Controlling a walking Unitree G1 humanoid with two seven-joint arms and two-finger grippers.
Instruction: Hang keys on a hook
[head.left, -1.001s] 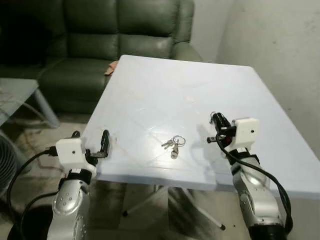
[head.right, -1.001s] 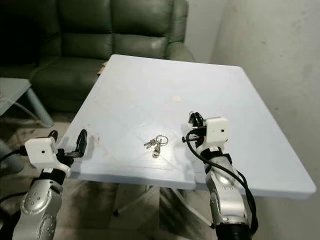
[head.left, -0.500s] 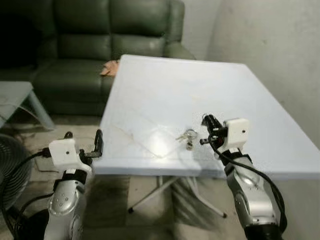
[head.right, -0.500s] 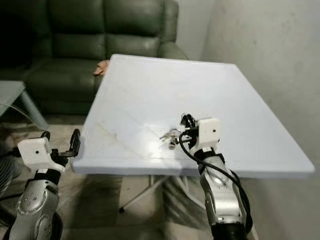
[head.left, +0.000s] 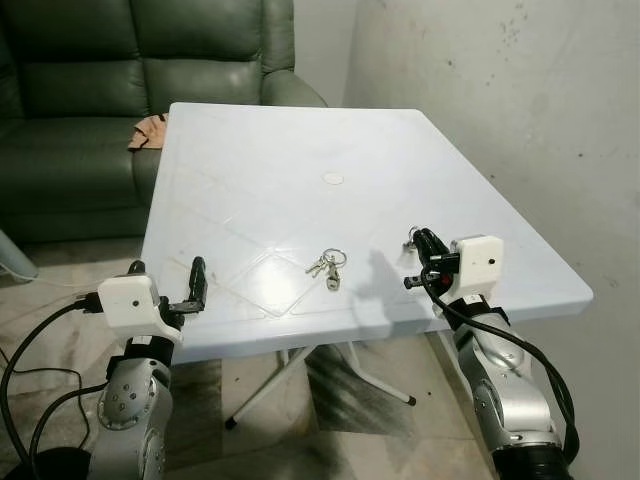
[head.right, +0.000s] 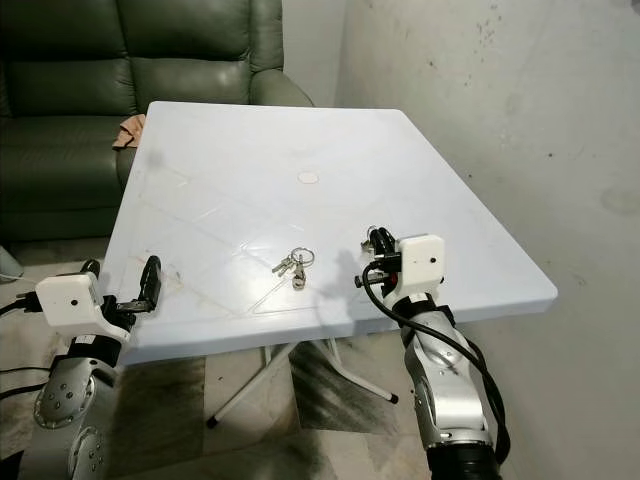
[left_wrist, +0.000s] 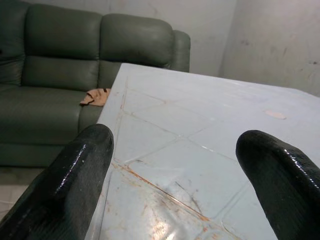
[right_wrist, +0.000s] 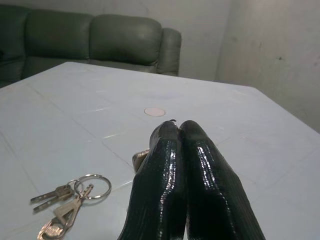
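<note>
My right gripper (right_wrist: 176, 131) hides a small brownish thing (right_wrist: 138, 159) just behind my fingers, possibly metal. The couch (head.left: 120, 60) runs off the far left edge, and my arms drop below the near edge.

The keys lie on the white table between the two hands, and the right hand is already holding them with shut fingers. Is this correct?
Not quite. The keys do lie on the white table between the left hand and the right hand. The right hand's fingers are shut, but on something else: the right wrist view shows the keys loose on the table beside them.
</note>
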